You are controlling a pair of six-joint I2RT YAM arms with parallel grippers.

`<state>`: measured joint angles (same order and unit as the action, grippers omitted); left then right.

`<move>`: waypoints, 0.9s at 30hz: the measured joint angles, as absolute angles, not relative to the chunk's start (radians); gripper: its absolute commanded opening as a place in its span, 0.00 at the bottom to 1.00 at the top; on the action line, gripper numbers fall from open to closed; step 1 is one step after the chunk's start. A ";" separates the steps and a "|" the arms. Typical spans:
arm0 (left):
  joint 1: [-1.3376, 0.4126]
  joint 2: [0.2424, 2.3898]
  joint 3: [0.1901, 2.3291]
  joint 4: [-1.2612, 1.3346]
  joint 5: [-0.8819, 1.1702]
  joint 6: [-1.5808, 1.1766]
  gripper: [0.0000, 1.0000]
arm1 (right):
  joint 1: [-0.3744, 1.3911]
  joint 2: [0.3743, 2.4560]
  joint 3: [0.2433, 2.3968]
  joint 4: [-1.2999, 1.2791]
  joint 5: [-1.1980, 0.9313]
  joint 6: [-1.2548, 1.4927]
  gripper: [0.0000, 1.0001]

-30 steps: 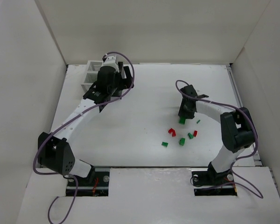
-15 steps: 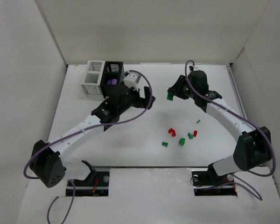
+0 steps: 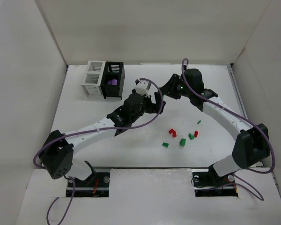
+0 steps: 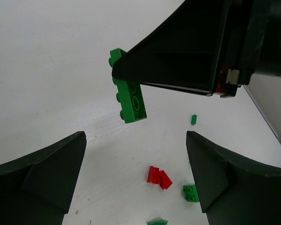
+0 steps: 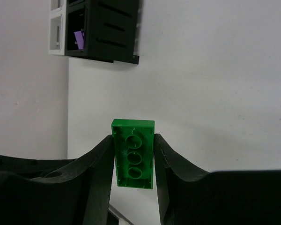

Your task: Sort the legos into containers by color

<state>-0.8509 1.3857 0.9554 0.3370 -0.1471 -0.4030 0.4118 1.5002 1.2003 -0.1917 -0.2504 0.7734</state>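
Early yet, I judge: a purple brick (image 3: 112, 82) sits in the black box (image 3: 115, 71), the right pincer (image 5: 133, 140) grips a green brick (image 5: 133, 157) in mid-air near the wide-open, empty left pincer (image 4: 135, 140), while loose red and green bricks (image 3: 182, 141) wait on the table (image 3: 140, 151).

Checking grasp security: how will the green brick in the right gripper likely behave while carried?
The green brick looks rigid, undeformed in the right gripper. Probably light: tiny beside the fingers. Pinched on smooth narrow sides, it might pivot or slip.

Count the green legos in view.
5. One green lego in the right gripper; on the table, a tiny one farthest back, then right, middle and left ones by the red legos. Arms may hide more.
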 measured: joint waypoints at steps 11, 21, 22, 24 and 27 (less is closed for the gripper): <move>-0.862 1.433 0.956 0.366 -0.211 -0.402 0.63 | 0.453 1.499 1.223 -0.186 -0.275 0.807 0.32; -0.862 1.442 0.956 0.395 -0.242 -0.398 0.31 | 0.466 1.499 1.223 -0.176 -0.295 0.827 0.32; -0.862 1.444 0.956 0.395 -0.243 -0.398 0.28 | 0.467 1.499 1.223 -0.174 -0.300 0.827 0.32; -0.862 1.445 0.956 0.397 -0.243 -0.398 0.23 | 0.467 1.499 1.223 -0.171 -0.306 0.828 0.32; -0.862 1.445 0.956 0.397 -0.247 -0.402 0.15 | 0.466 1.499 1.224 -0.167 -0.309 0.830 0.32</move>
